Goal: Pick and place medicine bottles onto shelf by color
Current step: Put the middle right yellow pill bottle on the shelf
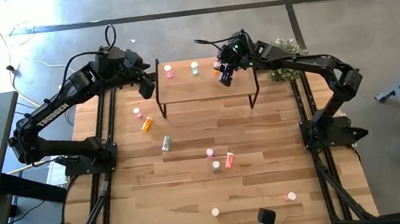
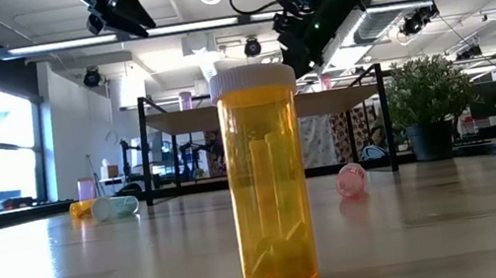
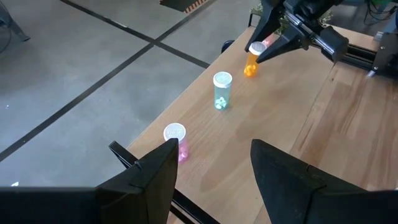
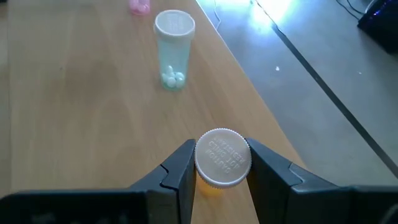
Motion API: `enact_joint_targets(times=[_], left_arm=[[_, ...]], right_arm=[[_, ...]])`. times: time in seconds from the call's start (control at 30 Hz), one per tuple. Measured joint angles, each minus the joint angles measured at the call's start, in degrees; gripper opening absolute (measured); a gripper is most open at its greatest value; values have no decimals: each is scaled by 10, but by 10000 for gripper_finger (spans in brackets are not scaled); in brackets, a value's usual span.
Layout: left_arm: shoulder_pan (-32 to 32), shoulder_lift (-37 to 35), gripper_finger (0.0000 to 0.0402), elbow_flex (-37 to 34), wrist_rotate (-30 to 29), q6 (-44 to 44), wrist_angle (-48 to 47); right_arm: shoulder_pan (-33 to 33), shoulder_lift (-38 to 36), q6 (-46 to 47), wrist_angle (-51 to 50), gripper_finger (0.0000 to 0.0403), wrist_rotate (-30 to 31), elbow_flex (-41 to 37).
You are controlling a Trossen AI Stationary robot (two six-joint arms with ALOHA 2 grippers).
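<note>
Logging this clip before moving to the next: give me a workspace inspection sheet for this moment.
Surface: plank tabletop, loose bottles scattered across it.
Job's things: shelf carries a pink bottle and a pale green bottle; an orange bottle is gripped at its white cap.
Clutter: potted plant by the table's far right corner.
Grippers: right claw shut on the orange bottle over the shelf; left claw open, empty, at the shelf's left end.
Cables: black cable loops above both arms.
Surroundings: concrete floor, desks on both sides.
</note>
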Motion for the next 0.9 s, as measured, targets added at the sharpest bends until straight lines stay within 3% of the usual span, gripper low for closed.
enact_joint_targets(times=[0.43,0.9], left_arm=[[0,0,193,0,0,0,-1],[0,0,193,0,0,0,-2]], right_arm=[[0,0,-3,-2,113,1,0],[0,0,-1,13,174,3,0]])
